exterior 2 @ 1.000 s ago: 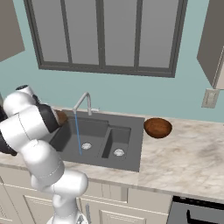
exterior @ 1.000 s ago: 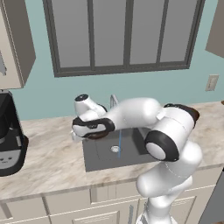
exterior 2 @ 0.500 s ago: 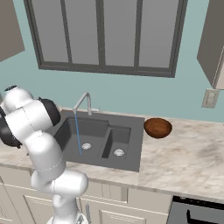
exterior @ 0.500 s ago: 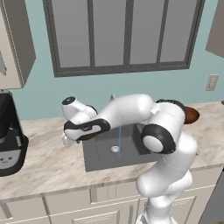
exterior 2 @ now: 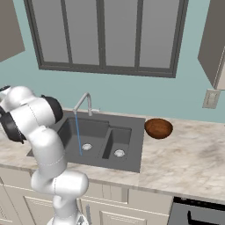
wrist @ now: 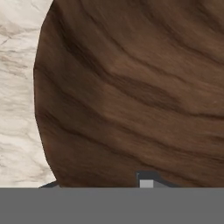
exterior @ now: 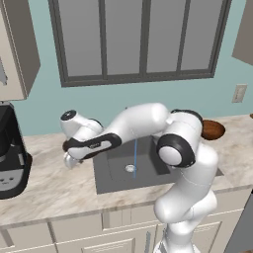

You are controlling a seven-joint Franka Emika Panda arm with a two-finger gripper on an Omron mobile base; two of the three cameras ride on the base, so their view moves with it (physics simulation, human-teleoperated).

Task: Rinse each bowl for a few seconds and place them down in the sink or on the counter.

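A dark-brown wood-grain bowl (wrist: 131, 87) sits right in front of the hand camera, with marble counter (wrist: 17, 87) beside it. One fingertip (wrist: 146, 180) shows at the bowl's near edge. In the left base view my gripper (exterior: 69, 159) hangs low over the counter (exterior: 49, 188) left of the sink (exterior: 106, 180), shut on this bowl, which the hand hides there. A second, reddish bowl (exterior 2: 158, 128) rests upright on the counter (exterior 2: 189, 162) right of the sink (exterior 2: 134, 145); it also shows behind my arm (exterior: 213, 129).
The faucet (exterior 2: 83, 102) runs a thin stream of water (exterior 2: 78, 134) into the left basin. A black coffee machine (exterior: 10, 153) stands on the counter at the far left, close to my hand. A wall and window lie behind the counter.
My arm has swung left, carrying the bowl from over the sink to above the counter left of it. The reddish bowl has not moved, and the water keeps running.
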